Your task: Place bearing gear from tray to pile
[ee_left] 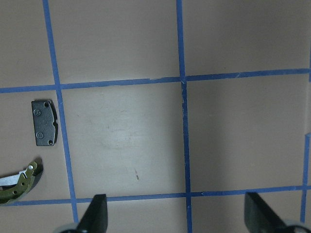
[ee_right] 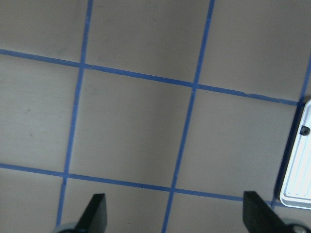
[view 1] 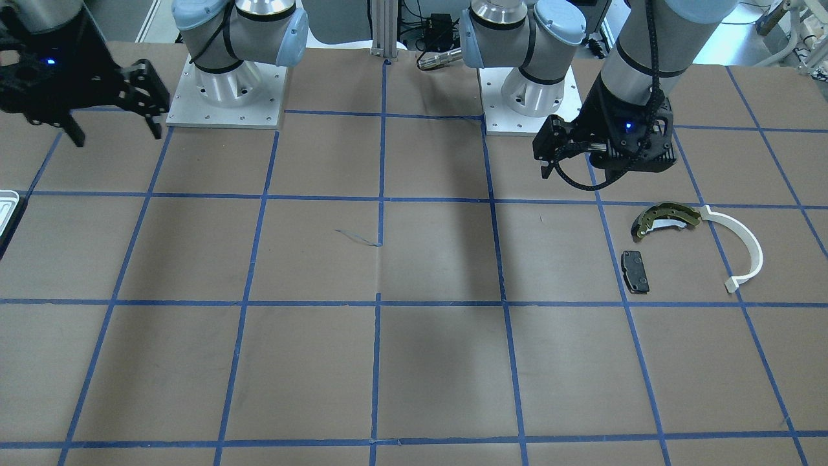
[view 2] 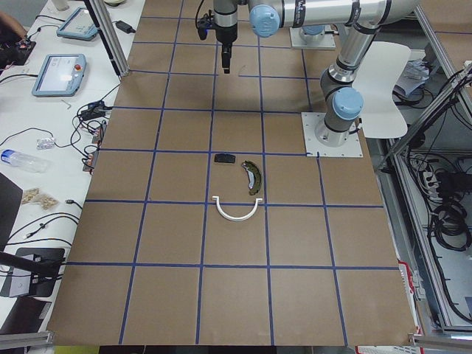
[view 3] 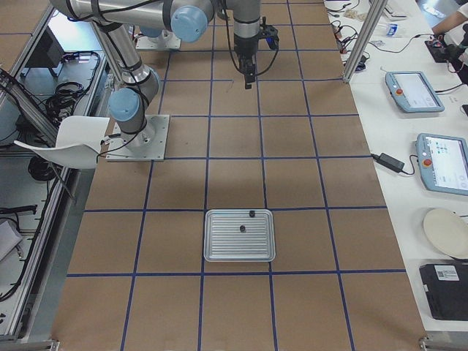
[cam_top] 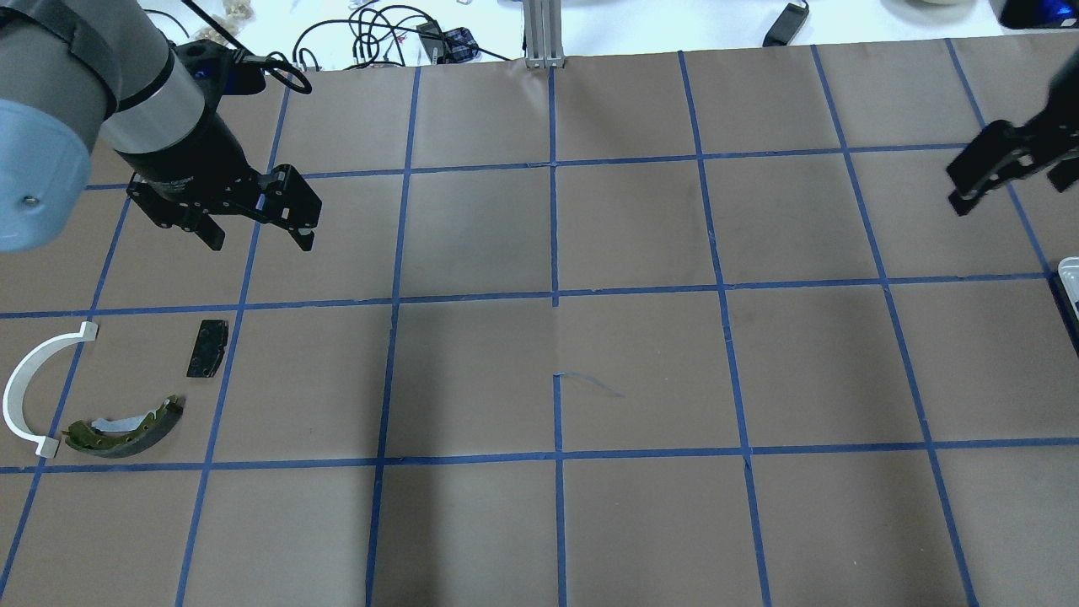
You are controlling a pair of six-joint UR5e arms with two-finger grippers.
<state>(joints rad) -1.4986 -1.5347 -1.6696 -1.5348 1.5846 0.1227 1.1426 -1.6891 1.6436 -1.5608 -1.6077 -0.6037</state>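
whole tray (view 3: 219, 247) only exterior right; bearing gear (view 3: 242, 229) inside

Pile (view 2: 253, 177) and tray (view 3: 219, 248) are lying at opposite ends of the table (cam_top: 641, 523).
Pad (cam_top: 207, 347) is sitting beyond brake shoe (cam_top: 110, 443), arc strip (cam_top: 24, 384) just beside the shoe; two small parts (view 3: 241, 229) are resting in the tray.

We see a bench (cam_top: 641, 371) covered in brown paper and ruled into squares by blue tape (cam_top: 554, 236). Toward the robot's left end lies the pile: an olive-gold brake shoe (cam_top: 126, 430), a white arc strip (cam_top: 21, 392) with one end just beside it, and a black pad (cam_top: 207, 347) lying apart. Toward the right end a silvery tray (view 3: 219, 245) lies flat. Two base plates (view 1: 265, 107) sit at the robot's edge.
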